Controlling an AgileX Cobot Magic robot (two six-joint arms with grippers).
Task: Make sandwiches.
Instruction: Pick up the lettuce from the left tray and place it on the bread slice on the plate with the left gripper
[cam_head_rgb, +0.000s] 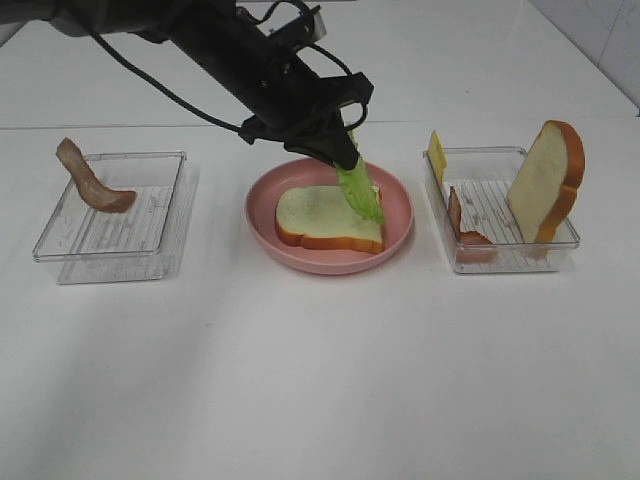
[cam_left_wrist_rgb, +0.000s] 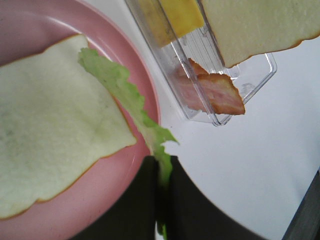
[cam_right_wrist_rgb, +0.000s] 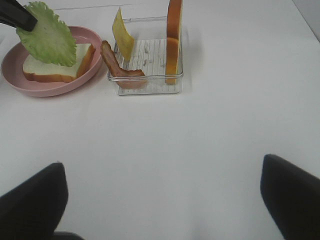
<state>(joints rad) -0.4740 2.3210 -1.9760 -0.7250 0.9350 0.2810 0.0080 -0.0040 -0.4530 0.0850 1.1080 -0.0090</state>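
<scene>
Insp. result: no legible txt, label, brand, no. or sign in any view. Surfaces chkd: pink plate (cam_head_rgb: 265, 200), bacon tray (cam_head_rgb: 150, 220), bread tray (cam_head_rgb: 490, 205), bread slice (cam_head_rgb: 315, 215) on plate, lettuce leaf (cam_head_rgb: 362, 195), left gripper (cam_head_rgb: 345, 158). All read plain, unmarked.

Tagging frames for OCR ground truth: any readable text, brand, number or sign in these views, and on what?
No readable text in any view.
Pink plate, left clear tray and right clear tray: plain, no labels or markings.
Bread slice and lettuce leaf: no print.
Black arm: no brand or number visible.
</scene>
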